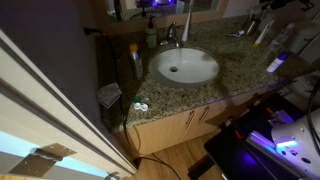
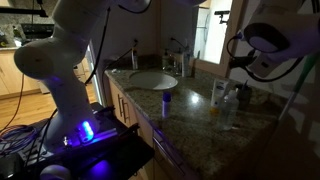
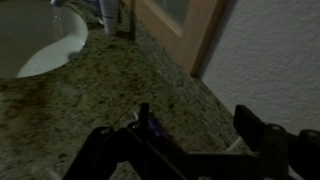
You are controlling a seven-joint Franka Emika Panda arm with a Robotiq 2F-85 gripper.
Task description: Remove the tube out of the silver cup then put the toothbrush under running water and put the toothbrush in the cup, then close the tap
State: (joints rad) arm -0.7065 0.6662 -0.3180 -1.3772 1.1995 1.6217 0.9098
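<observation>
The frames are dark. The chrome tap (image 1: pixel 172 36) (image 2: pixel 178 52) stands behind the white basin (image 1: pixel 185 67) (image 2: pixel 153 80) (image 3: pixel 40 45). A small grey upright thing with a bluish top (image 1: pixel 275 63) (image 2: pixel 165 100) stands near the counter's front edge; it may be the silver cup, but I cannot tell. My gripper (image 2: pixel 238 62) (image 3: pixel 198 125) hangs over the far end of the counter, by the wall and away from the basin. Its fingers are apart with bare granite between them. A small purple thing (image 3: pixel 153 126) shows by one finger. I cannot make out the tube or the toothbrush.
A black-topped soap bottle (image 1: pixel 151 36) and a silver can with an orange cap stand left of the basin. Pale bottles (image 2: pixel 222 96) (image 1: pixel 260 32) stand under my gripper near the wall. A wooden mirror frame (image 3: pixel 200 35) runs along the counter's back.
</observation>
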